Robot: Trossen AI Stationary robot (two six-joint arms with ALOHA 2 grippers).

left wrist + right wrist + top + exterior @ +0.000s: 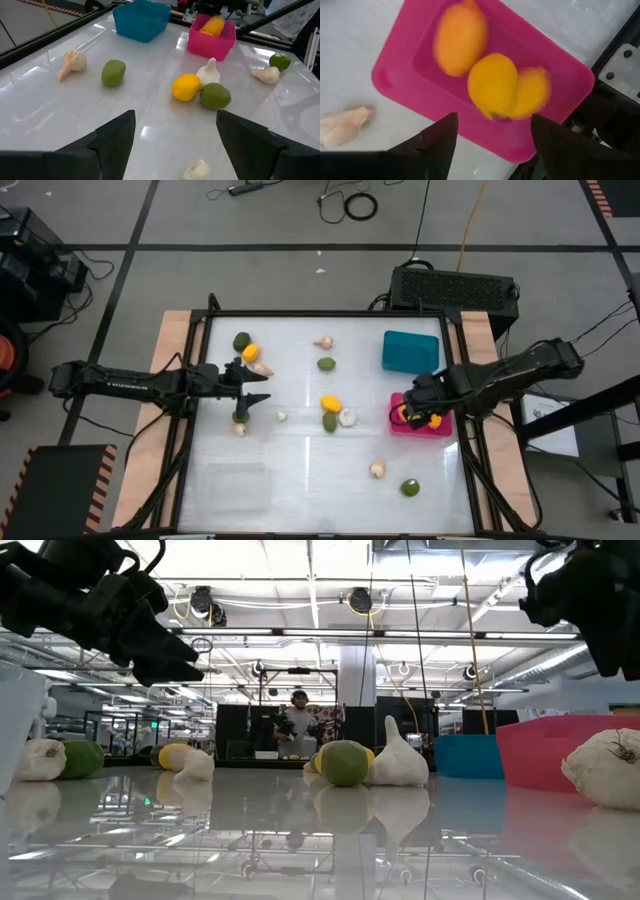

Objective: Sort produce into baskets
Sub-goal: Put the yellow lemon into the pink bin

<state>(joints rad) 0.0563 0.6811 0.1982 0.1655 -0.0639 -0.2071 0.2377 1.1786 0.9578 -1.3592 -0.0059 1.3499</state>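
My left gripper [258,385] is open and empty above the table's left half, near a yellow fruit [250,353], a lime [241,341] and a garlic bulb [262,368]. My right gripper [492,145] is open and empty just above the magenta basket [395,60], in which three orange-yellow fruits [492,85] lie. The teal basket [410,350] stands behind it. A yellow fruit [186,87], a lime [216,96] and a garlic bulb [209,72] lie together mid-table. The clear basket [235,485] shows faintly at the near left.
Loose on the table lie a garlic bulb [323,341] and a lime [326,364] at the far middle, a garlic bulb [378,469] and a lime [410,488] at the near right, and a lime [240,417] and a garlic bulb [240,429] below my left gripper.
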